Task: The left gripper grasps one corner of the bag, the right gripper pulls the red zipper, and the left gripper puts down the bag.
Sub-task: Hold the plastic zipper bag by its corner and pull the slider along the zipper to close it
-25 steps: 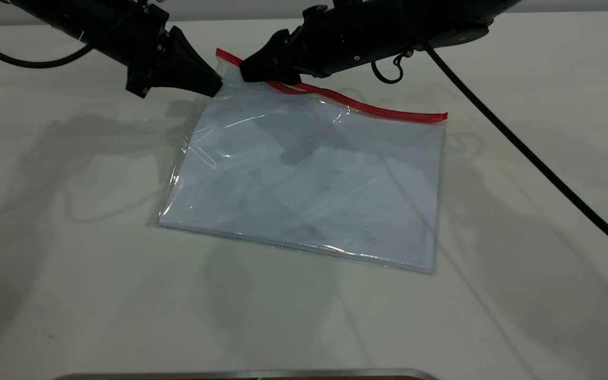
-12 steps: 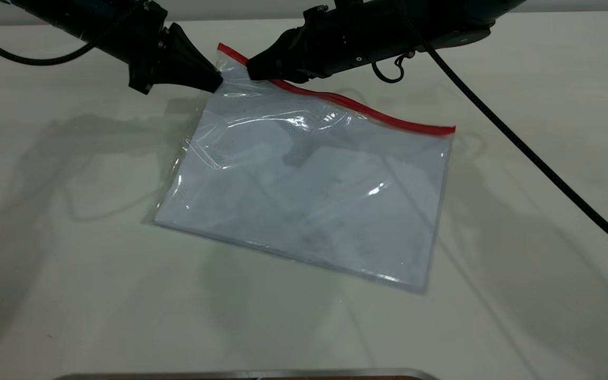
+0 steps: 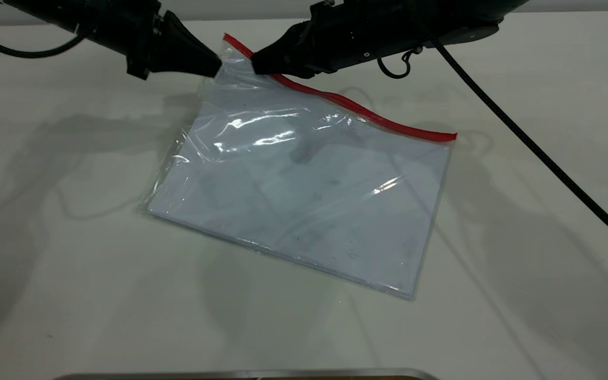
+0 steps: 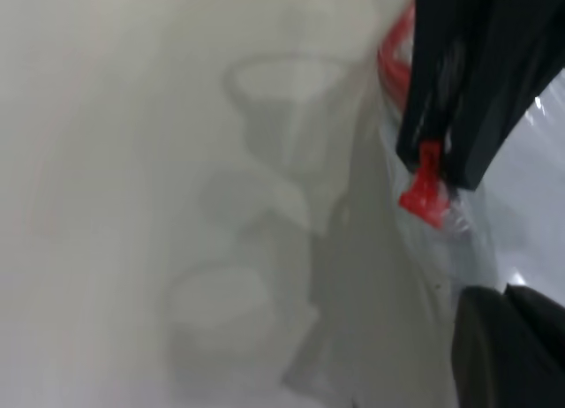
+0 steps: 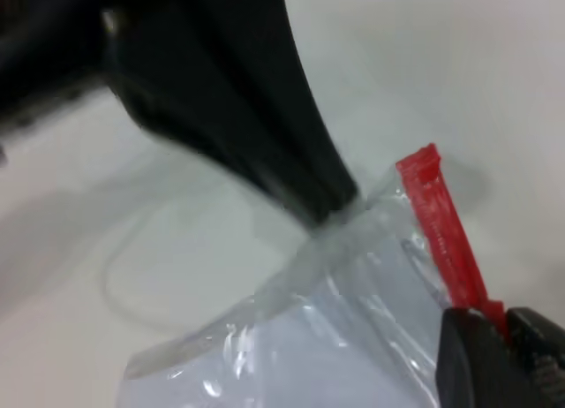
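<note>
The clear bag [image 3: 304,190] with white sheets inside lies on the table, its far left part lifted. My left gripper [image 3: 218,66] is shut on the bag's corner [image 3: 225,62] beside the end of the red zipper [image 3: 367,112]. My right gripper [image 3: 255,64] is shut on the red zipper near that same end. In the right wrist view the red strip [image 5: 446,227] runs between my right jaws, and the left gripper [image 5: 340,205] pinches the clear corner. In the left wrist view the right gripper [image 4: 437,174] holds the red tab [image 4: 424,194].
The white table [image 3: 72,274] carries only the bag. A thick black cable [image 3: 536,153] crosses the right side above the table. A metal edge [image 3: 240,374] shows at the near border.
My left gripper has risen a little and lifted the bag's far left corner higher. The bag has turned, and its near right corner has slid toward the front.
</note>
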`<state>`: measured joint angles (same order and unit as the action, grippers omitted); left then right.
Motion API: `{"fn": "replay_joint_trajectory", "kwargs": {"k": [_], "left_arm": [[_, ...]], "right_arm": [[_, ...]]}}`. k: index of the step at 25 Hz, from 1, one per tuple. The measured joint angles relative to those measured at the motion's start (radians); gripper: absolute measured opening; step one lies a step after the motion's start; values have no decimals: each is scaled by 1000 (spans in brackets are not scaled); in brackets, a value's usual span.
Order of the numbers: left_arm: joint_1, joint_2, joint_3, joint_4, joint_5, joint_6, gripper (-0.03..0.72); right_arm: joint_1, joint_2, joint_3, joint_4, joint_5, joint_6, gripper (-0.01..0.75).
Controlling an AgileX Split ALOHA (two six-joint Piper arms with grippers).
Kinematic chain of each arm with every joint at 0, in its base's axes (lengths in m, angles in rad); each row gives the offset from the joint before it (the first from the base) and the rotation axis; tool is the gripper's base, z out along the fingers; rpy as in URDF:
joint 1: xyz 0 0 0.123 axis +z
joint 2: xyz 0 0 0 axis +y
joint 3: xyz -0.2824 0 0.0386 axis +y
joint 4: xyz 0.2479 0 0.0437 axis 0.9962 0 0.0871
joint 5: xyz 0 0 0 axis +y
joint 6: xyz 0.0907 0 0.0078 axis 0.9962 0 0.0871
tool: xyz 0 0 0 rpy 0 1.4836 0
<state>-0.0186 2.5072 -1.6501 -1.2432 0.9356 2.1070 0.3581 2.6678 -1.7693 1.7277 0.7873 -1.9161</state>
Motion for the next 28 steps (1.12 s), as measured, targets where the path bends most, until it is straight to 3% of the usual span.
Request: {"fn": "replay_joint_trajectory", "kwargs": {"k": [8,15,19,24,28], "left_arm": [[48,0,0,-102,42,4,7],[47,3,0,-41,43,-133,42],[47,5,0,11,43,-295,195],[47,6,0,44,59,-369,461],[45,8,0,48,90,-358,542]], "right_arm": [[-20,1,0,-38,-29,-3,37],[-24,1,0,-30,72,-6,37],[-24,1,0,-26,80,-8,39],[-24,1,-1,-26,81,-10,41],[-24,1,-1,-24,81,-11,42]]}}
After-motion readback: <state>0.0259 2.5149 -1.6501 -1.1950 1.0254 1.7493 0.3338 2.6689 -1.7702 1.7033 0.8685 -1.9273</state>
